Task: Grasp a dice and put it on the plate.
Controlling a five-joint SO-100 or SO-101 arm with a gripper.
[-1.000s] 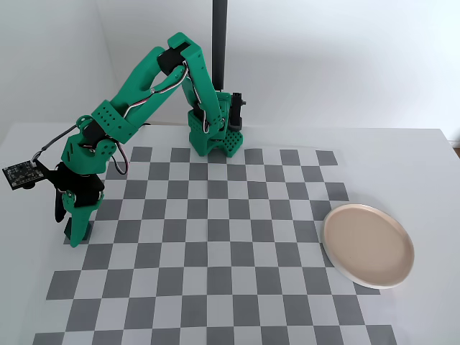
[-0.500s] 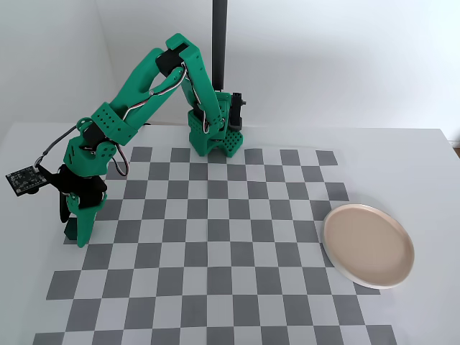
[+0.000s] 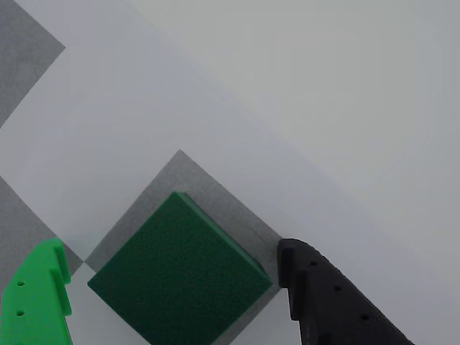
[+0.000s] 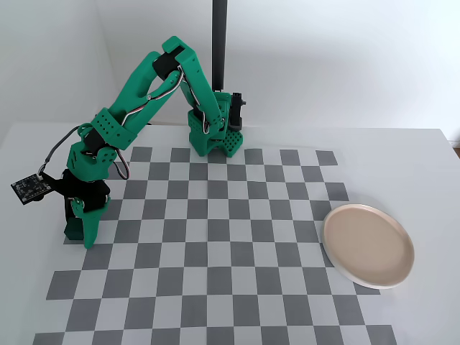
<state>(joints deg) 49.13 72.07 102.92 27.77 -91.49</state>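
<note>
White walls back a white tabletop (image 4: 431, 165) that carries a flat checkerboard mat of grey and pale squares (image 4: 215, 244), with a dark vertical post (image 4: 219, 43) rising behind the bright green 3D-printed plastic arm (image 4: 154, 79). The arm reaches from its base at the far edge of the mat down to the mat's left edge in the fixed view, where the end effector (image 4: 80, 233) points at the surface; a small dark circuit board (image 4: 30, 188) hangs off its side on a wire. In the wrist view the end effector (image 3: 172, 287) is spread wide, with its bright green plastic finger (image 3: 36, 302) at lower left and its black plastic finger (image 3: 330, 302) at lower right, both studded with small holes. Between them sits the small dark green matte cube, the dice (image 3: 180, 269), resting on a grey square at the border of the mat. Its top face shows a fine grainy texture and no pips, and it is turned so that one corner points up the wrist view, away from the camera; as a cube it has no long axis. A sliver of mat shows between the dice and each finger, so neither finger appears to touch it. In the fixed view the dice is partly hidden behind the end effector. Far across the mat, at its right edge, lies the round shallow pinkish-beige plate with a whitish rim (image 4: 345, 269), smooth and bare, half on the mat and half on the tabletop.
</note>
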